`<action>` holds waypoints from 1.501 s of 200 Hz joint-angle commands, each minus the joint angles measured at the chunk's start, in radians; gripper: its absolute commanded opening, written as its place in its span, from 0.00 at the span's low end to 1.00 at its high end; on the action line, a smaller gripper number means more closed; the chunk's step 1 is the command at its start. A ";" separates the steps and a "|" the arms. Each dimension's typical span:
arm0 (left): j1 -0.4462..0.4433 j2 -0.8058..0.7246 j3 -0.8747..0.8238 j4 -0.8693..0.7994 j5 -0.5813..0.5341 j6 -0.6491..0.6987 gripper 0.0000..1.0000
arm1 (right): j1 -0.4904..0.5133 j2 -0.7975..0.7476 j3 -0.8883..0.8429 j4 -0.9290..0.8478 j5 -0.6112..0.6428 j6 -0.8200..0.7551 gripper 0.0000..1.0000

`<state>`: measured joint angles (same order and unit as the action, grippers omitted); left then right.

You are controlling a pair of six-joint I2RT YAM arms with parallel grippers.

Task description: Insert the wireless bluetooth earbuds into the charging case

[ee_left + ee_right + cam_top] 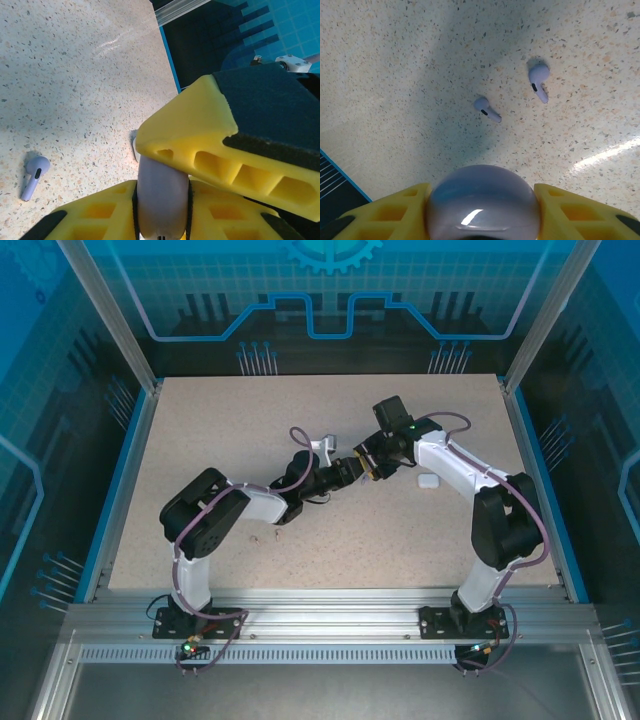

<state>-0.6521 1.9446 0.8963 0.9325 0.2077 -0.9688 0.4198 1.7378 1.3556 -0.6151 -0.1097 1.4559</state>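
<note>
- Right wrist view: right gripper [367,464] is clamped on the purple case [482,200], with a yellow finger on each side of its rounded end.
- Left wrist view: the left gripper [345,472] has its fingers flanking the same case and they look pressed onto it. A right-gripper finger crosses at 1 o'clock. Both arms grip the one case, which looks lifted off the table [220,440].
- Earbuds are not in yet. A purple earbud [486,109] lies on the table at 12 o'clock of the case. A second earbud [539,80] lies at 1 o'clock, near the first but not touching it.
- Top view: a white case [428,480] sits at 3 o'clock of the grippers, just beside the right arm.
- Likely step: a regrasp or opening the lid. Can't tell if the lid is open or shut.
- To do it well:
  - Keep one grip firm until the other is secure, since the smooth round shell could slip.
  - Keep the pads off the lid seam.
  - Stay above the loose earbuds.
</note>
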 commanded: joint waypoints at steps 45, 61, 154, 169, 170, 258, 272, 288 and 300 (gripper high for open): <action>-0.010 0.025 0.038 0.040 -0.007 -0.004 0.15 | 0.009 -0.034 -0.010 -0.005 -0.019 0.006 0.48; -0.011 0.025 0.042 0.041 -0.003 -0.006 0.10 | 0.008 -0.038 -0.014 -0.003 -0.019 0.006 0.48; -0.008 -0.013 0.020 -0.002 0.017 -0.018 0.00 | -0.094 -0.132 0.001 -0.010 0.018 -0.082 0.75; -0.005 -0.045 0.013 -0.043 0.038 0.001 0.00 | -0.130 -0.166 -0.009 -0.021 0.025 -0.165 0.75; -0.005 -0.047 0.014 -0.048 0.041 0.004 0.00 | -0.133 -0.168 -0.011 -0.021 0.026 -0.173 0.75; 0.100 -0.236 0.078 -0.422 0.372 0.224 0.00 | -0.219 -0.402 -0.412 0.494 -0.395 -0.881 0.76; 0.113 -0.244 0.097 -0.475 0.419 0.255 0.00 | -0.220 -0.410 -0.456 0.568 -0.476 -0.896 0.75; 0.126 -0.255 0.110 -0.520 0.457 0.284 0.00 | -0.215 -0.406 -0.505 0.644 -0.543 -0.894 0.74; 0.133 -0.264 0.116 -0.551 0.474 0.302 0.00 | -0.206 -0.400 -0.520 0.673 -0.564 -0.896 0.74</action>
<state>-0.5327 1.7229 0.9787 0.4988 0.5709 -0.7551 0.2085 1.3479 0.8806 -0.1074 -0.5194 0.6403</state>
